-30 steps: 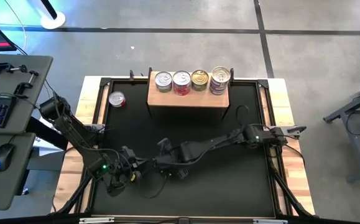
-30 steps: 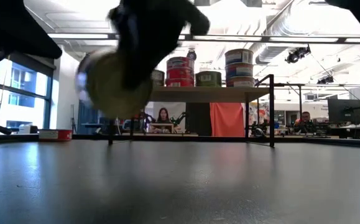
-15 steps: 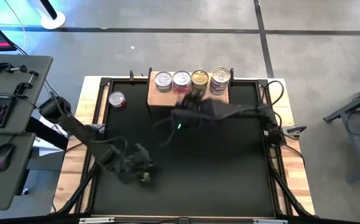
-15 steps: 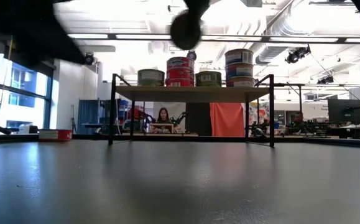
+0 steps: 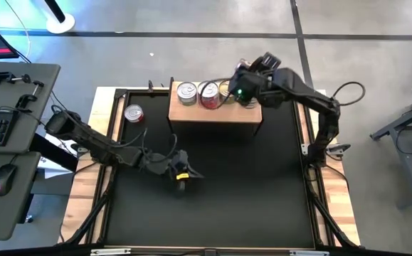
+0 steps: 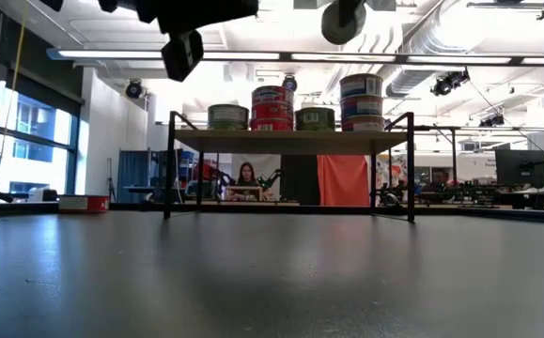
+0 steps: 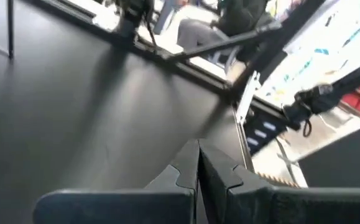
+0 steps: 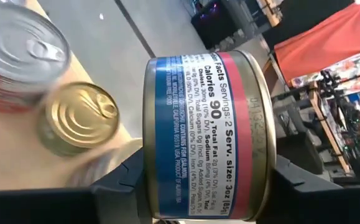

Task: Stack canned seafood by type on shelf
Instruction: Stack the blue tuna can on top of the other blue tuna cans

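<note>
While clamped on a blue-labelled can (image 8: 201, 134), right hand (image 5: 243, 91) above shelf (image 5: 215, 112).

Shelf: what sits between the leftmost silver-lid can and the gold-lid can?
High view: one silver-lid can with red sides on the shelf.

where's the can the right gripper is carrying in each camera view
High view: hidden under the right gripper, above the shelf.
Low view: held can at top, above the shelf's stacks.
Left wrist view: not in it.
Right wrist view: fills the centre.
Shared landmark: gold-lidded can.
</note>
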